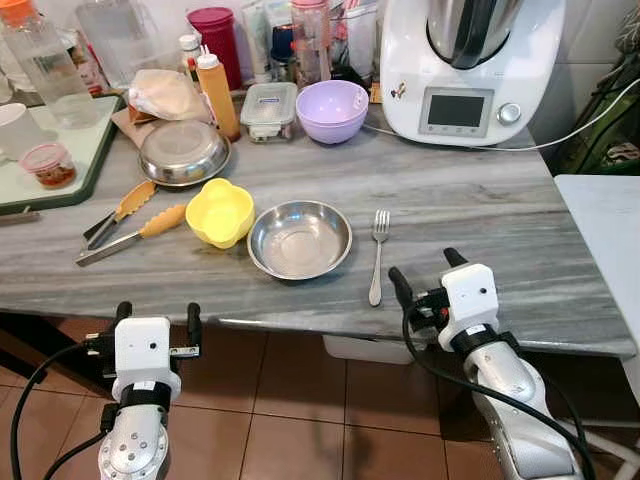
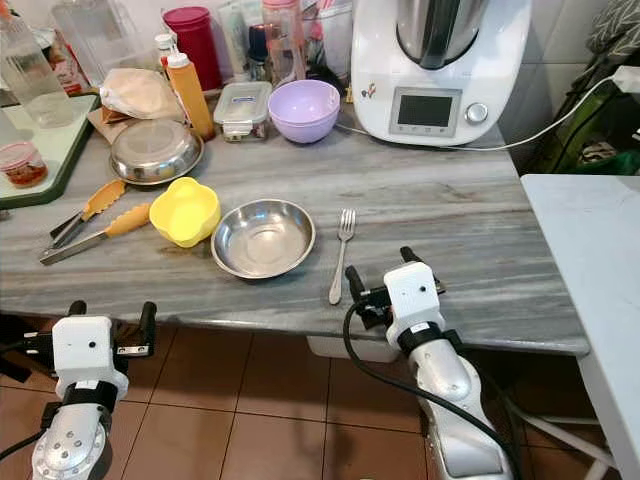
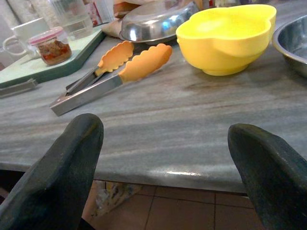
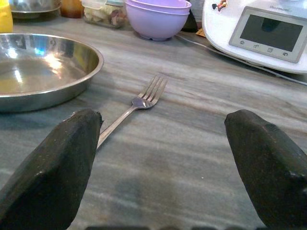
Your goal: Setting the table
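A steel bowl (image 1: pixel 299 239) sits near the front of the grey marble table (image 1: pixel 470 200), with a yellow flower-shaped bowl (image 1: pixel 220 212) touching its left side. A fork (image 1: pixel 377 255) lies to the right of the steel bowl, tines pointing away from me. My right gripper (image 1: pixel 428 273) hovers open over the table's front edge, just right of the fork's handle (image 4: pixel 112 125). My left gripper (image 1: pixel 156 318) is open at the front edge, a little above the table top, in front of the orange-tipped tongs (image 1: pixel 125 222).
At the back stand a purple bowl (image 1: pixel 332 110), a lidded food box (image 1: pixel 267 108), an orange sauce bottle (image 1: pixel 217 96), a steel plate (image 1: pixel 182 152), bottles and a white kitchen machine (image 1: pixel 466 68). A green tray (image 1: pixel 60 165) holds a jar at the left. A white table (image 1: pixel 605 230) stands at the right.
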`<state>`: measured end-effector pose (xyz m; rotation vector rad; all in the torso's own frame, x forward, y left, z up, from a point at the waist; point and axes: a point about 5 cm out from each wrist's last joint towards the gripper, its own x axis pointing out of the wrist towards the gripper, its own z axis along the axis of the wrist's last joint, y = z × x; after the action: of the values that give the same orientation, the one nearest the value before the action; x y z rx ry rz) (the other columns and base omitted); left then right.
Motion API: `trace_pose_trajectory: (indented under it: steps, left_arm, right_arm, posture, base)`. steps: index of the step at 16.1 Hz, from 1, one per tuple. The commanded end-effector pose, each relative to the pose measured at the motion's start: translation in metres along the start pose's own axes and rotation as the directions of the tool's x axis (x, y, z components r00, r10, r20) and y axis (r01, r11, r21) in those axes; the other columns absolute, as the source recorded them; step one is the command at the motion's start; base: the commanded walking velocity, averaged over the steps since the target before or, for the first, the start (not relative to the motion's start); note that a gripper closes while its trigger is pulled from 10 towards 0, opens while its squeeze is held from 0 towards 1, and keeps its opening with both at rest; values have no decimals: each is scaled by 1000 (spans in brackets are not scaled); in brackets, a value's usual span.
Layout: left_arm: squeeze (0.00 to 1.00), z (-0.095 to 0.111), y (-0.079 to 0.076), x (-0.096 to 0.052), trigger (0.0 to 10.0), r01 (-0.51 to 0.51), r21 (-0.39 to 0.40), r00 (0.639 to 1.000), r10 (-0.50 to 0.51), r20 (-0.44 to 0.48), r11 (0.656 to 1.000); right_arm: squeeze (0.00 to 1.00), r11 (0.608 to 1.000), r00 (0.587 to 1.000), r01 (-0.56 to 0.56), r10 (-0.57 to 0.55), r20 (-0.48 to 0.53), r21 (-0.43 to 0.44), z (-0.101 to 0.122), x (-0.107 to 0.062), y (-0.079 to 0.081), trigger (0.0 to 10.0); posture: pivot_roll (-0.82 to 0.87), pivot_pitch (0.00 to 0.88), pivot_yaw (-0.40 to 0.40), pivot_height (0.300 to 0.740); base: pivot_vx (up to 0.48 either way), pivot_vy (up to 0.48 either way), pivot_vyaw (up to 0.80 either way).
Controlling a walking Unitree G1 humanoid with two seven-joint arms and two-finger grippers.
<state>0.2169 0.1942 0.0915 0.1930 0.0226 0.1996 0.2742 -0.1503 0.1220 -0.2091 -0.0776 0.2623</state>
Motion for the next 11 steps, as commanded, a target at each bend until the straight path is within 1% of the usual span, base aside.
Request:
trace_pose_trajectory:
  steps: [1, 3, 5, 11]
  left_arm:
    - [0, -3, 1, -2, 10000, -5, 15, 1000, 5, -10, 1000]
    - [0, -2, 2, 1, 10000, -25, 27, 1000, 25, -6, 999]
    - [0, -1, 1, 2, 10000, -20, 25, 1000, 20, -4, 999]
    - [0, -1, 2, 1, 10000, -26, 34, 1000, 27, -8, 999]
  right_arm:
    - [0, 1000, 999, 7, -7, 41, 11, 10, 3, 0, 10000]
    - [0, 1000, 999, 5, -6, 49, 17, 11, 6, 1, 10000]
    - [0, 1000, 999, 4, -4, 50, 17, 12, 8, 2, 10000]
    - [0, 1000, 999, 5, -6, 47, 20, 12, 7, 3, 10000]
  posture:
    - [-98, 95, 81, 740]
    - [-98, 95, 81, 740]
    - [-90, 96, 80, 740]
    - [-87, 113, 88, 740]
  base:
    - [0, 0, 0]
    - [0, 0, 0]
    - [0, 0, 0]
    - [0, 0, 0]
